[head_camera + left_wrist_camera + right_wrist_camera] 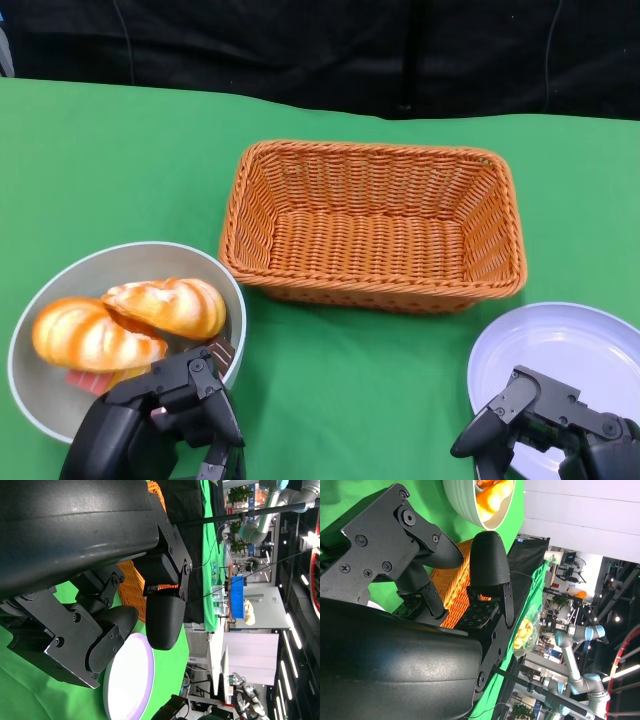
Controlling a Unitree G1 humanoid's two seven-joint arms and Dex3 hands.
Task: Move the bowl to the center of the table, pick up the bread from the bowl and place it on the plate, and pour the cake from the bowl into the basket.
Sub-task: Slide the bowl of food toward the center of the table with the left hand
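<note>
A grey-green bowl (45,400) sits at the table's near left and also shows in the right wrist view (465,510). In it lie two golden bread rolls (165,305) (90,338) over a pinkish piece of cake (88,381). My left hand (165,420) is at the bowl's near right rim; its fingers (162,617) are nearly closed and hold nothing. The orange wicker basket (375,225) stands empty in the middle. A white plate (580,350) lies at the near right. My right hand (545,430) hovers over the plate's near edge, fingers (490,565) nearly closed and empty.
Green cloth covers the table (360,390), with bare cloth between bowl and plate in front of the basket. A black backdrop runs along the far edge. The left wrist view shows the plate (130,680) and part of the basket (131,585).
</note>
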